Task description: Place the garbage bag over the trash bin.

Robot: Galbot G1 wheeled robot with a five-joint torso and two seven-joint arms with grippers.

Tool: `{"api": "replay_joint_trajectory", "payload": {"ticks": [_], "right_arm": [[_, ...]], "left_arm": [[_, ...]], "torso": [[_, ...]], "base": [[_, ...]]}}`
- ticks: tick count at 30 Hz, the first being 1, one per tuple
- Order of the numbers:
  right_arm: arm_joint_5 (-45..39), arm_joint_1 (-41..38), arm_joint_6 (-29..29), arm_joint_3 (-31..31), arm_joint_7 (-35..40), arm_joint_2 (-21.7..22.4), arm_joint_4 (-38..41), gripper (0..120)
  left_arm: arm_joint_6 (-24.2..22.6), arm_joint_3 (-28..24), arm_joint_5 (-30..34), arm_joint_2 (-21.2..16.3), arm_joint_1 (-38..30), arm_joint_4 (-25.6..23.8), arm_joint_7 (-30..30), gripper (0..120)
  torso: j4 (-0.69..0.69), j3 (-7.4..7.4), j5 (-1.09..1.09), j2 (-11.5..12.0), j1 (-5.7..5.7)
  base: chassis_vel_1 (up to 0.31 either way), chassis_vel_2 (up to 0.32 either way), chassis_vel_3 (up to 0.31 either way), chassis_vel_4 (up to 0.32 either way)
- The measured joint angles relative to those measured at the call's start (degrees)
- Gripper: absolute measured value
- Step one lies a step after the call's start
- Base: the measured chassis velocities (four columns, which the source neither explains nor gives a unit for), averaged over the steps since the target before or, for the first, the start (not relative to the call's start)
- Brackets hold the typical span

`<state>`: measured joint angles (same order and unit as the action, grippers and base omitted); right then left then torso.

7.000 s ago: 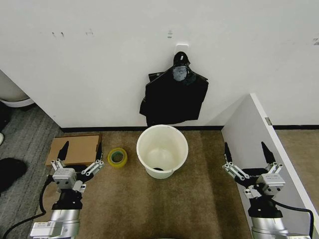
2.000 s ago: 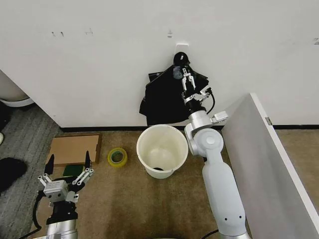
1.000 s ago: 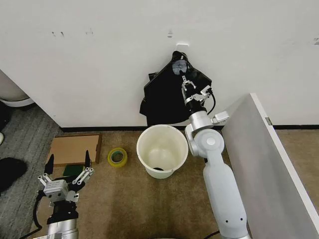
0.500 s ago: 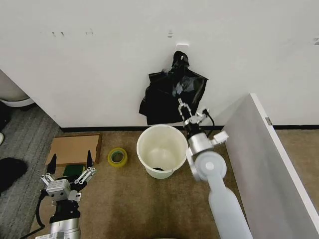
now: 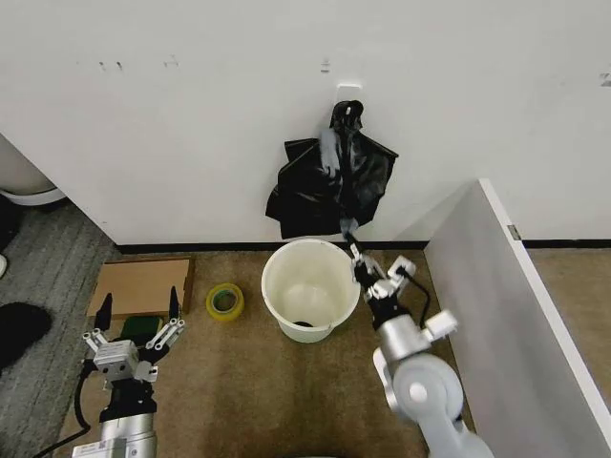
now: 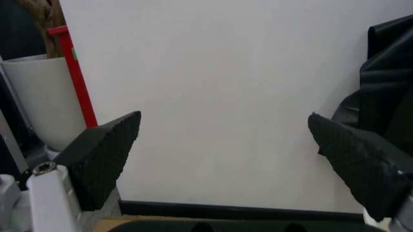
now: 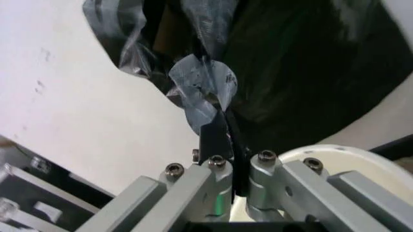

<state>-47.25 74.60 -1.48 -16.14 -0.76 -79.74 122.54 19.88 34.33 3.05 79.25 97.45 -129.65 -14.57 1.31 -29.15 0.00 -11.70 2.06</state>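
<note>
The trash bin, a round cream-white bucket, stands on the carpet by the wall. Above it a flat black bundle hangs on the wall. A glossy strip of the garbage bag stretches down from that bundle. My right gripper is shut on the strip's lower end, just above the bin's far right rim. The right wrist view shows the crinkled film of the garbage bag pinched at the right gripper. My left gripper waits low at the left, open, and the left gripper holds nothing.
A brown cardboard piece and a yellow tape roll lie left of the bin. A green object sits under the left gripper. A tall grey panel walls off the right side. The wall stands close behind the bin.
My right gripper came down from the hanging bundle to just above the bin's rim, drawing a strip of black film with it. The left arm barely moved.
</note>
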Motion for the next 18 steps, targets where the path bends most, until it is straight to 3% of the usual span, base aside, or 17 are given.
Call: {"api": "replay_joint_trajectory", "payload": {"ticks": [18], "right_arm": [[22.0, 18.9, 12.2, 0.0, -3.2, 5.7, 5.3, 0]], "left_arm": [[-0.1, -0.3, 0.8, -1.3, -1.5, 0.9, -0.1, 100]], "torso": [[0.0, -0.01, 0.0, 0.0, 0.0]], "base": [[0.0, 0.0, 0.0, 0.0]]}}
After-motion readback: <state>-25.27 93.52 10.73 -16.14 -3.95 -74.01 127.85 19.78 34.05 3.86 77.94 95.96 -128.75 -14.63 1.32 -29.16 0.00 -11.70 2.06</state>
